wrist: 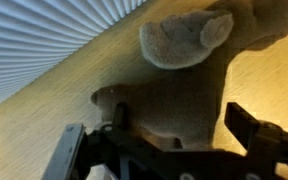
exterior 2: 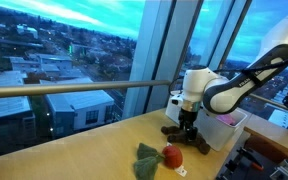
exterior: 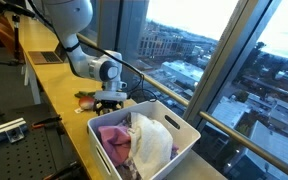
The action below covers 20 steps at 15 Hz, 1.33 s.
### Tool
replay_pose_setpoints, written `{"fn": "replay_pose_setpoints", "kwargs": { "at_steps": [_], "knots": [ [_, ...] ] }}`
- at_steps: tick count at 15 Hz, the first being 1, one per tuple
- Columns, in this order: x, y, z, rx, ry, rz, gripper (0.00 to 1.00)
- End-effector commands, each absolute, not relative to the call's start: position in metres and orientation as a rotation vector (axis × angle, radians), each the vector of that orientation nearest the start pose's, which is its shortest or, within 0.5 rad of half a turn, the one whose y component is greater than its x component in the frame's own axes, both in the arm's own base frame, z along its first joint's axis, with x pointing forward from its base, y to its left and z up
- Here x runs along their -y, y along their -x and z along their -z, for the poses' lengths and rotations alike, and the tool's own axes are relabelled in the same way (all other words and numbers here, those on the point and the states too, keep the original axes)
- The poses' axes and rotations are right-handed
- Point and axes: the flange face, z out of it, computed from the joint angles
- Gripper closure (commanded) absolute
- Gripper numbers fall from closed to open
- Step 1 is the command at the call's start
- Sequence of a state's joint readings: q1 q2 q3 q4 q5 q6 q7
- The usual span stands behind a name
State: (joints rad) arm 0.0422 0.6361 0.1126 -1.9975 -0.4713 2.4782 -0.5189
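While the red toy [exterior 2: 170,155] with green leaves lies untouched on the bench [exterior 2: 74,150], I judge the pick barely begun: the gripper [exterior 2: 188,128] hangs with jaws released over the brown plush [exterior 2: 198,142], which rests ungrasped on the bench beside the white bin [exterior 2: 229,128].

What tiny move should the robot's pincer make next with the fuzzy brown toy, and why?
Probably squeeze shut. In the wrist view the pincer stands open, low over the wooden counter, with the brown plush toy lying between its fingers, so closing looks likely to catch it.
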Motion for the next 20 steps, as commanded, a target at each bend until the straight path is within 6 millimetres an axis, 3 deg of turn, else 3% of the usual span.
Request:
{"fn": "replay_pose_setpoints", "kwargs": {
  "at_steps": [1, 3, 4, 6, 15, 16, 20],
  "knots": [
    [-0.079, -0.574, -0.117, 1.609, 2.830, -0.257, 0.00],
    [-0.075, -0.574, -0.114, 1.593, 2.832, -0.255, 0.02],
    [-0.073, -0.574, -0.113, 1.589, 2.832, -0.256, 0.26],
    [-0.070, -0.573, -0.113, 1.580, 2.831, -0.258, 0.29],
    [-0.056, -0.562, -0.142, 1.512, 2.865, -0.259, 0.93],
    [-0.053, -0.559, -0.145, 1.503, 2.869, -0.260, 0.98],
    [-0.048, -0.552, -0.163, 1.464, 2.886, -0.252, 0.97]
  ]
}}
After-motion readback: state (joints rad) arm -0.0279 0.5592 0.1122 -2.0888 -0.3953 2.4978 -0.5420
